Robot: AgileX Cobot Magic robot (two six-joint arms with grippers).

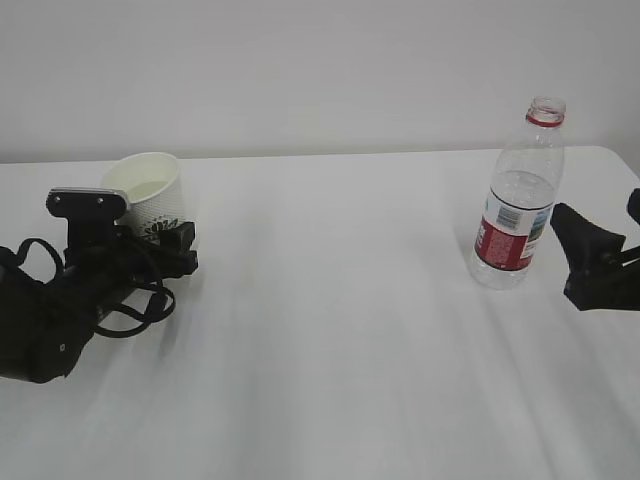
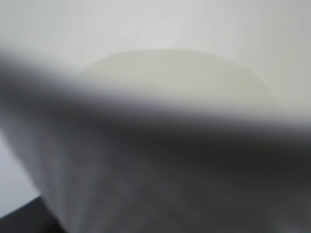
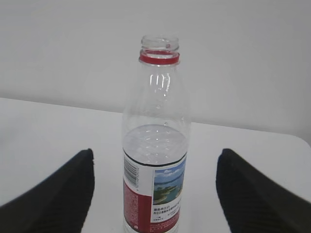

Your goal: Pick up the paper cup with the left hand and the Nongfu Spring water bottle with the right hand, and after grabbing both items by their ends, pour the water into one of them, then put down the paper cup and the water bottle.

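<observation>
Grasp stage, nothing lifted yet. Cup (image 1: 148, 195) upright near left edge of table (image 1: 330, 330), toward back, mouth up, logo side facing front. Left gripper (image 1: 172, 245) low and right at cup's base, jaws fairly wide; contact with cup wall not clear from exterior view. Left wrist view just a blur of white cup wall and cream inside (image 2: 170, 82), so very close; grip cannot be confirmed.

Bottle (image 1: 518, 200) upright near right edge, long axis vertical, open mouth up, no cap, label at lower half. Water (image 3: 154, 141) up to about mid-height, just above label. Right gripper (image 1: 590, 262) just beside bottle on its right, not touching. In right wrist view fingers (image 3: 58, 194) spread wide either side of bottle, bottle centred between them, clear gap both sides.

How to do well: advance right gripper straight until label band sits deep between fingers, then close low on body, keeping bottle vertical since uncapped. Squeeze gently; thin ribbed plastic likely to flex and push water up. Cup: close softly near base, thin paper likely to crush or tip. Lift both level before any tilt.
</observation>
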